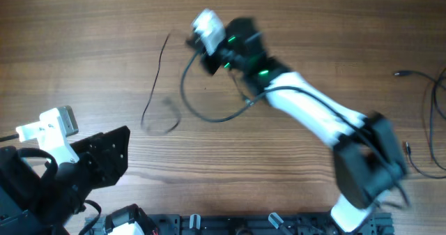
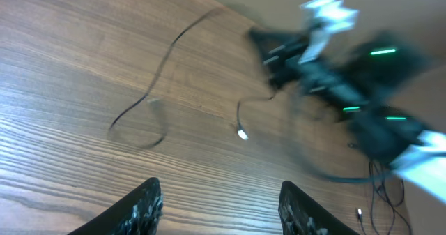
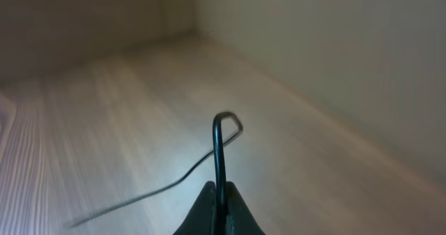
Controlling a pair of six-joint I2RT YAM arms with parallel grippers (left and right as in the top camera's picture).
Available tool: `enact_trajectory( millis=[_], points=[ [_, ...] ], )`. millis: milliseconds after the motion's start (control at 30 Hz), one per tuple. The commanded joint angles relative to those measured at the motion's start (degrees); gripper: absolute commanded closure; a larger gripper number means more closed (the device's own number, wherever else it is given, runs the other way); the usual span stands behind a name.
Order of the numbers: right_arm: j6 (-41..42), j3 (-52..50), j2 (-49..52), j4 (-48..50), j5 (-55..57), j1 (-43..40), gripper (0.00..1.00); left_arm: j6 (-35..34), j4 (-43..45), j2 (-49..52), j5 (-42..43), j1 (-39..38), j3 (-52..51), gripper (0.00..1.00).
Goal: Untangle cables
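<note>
In the right claw, a cable

No readable text, labels, brands or numbers anywhere (frames blurred, surfaces plain).

The table is brown wood, its grain running left to right. Left of the middle hangs part of the cable held in the right claw, thin and black, which runs from the far side toward the near side and ends in a small curl. Just right of it a second cable sweeps in a wide curve. More thin wires lie at the right edge.
</note>
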Motion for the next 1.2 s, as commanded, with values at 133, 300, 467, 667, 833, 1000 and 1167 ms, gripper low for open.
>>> enact_trajectory(
  millis=[133,300,467,667,833,1000,1167],
  points=[
    [-1.3,0.1,-23.3,-15.2,7.8,-17.6,0.96,3.2,-2.0,0.2,0.4,0.3,0.0,0.43],
    [-1.7,0.1,-33.1,-19.4,10.5,-40.3,0.96,3.2,-2.2,0.2,0.4,0.3,0.0,0.43],
    [-1.0,0.1,-35.3,-19.0,7.9,-60.6,0.96,3.7,-2.2,0.2,0.2,0.3,0.0,0.43],
    [5.0,0.1,-32.4,-21.3,15.0,-72.0,0.96,4.6,-2.2,0.2,0.2,0.3,0.0,0.43],
    [16.0,0.1,-25.7,-18.9,17.8,-78.1,0.96,4.6,-2.3,0.2,0.2,0.3,0.0,0.42],
    [30.7,0.1,-15.6,-14.4,17.8,-85.1,0.96,4.6,-2.2,0.2,0.2,0.3,0.0,0.42],
    [47.8,0.1,-5.9,-14.7,17.8,-91.4,0.76,4.6,-2.3,0.2,0.2,0.3,0.0,0.41]
  ],
)
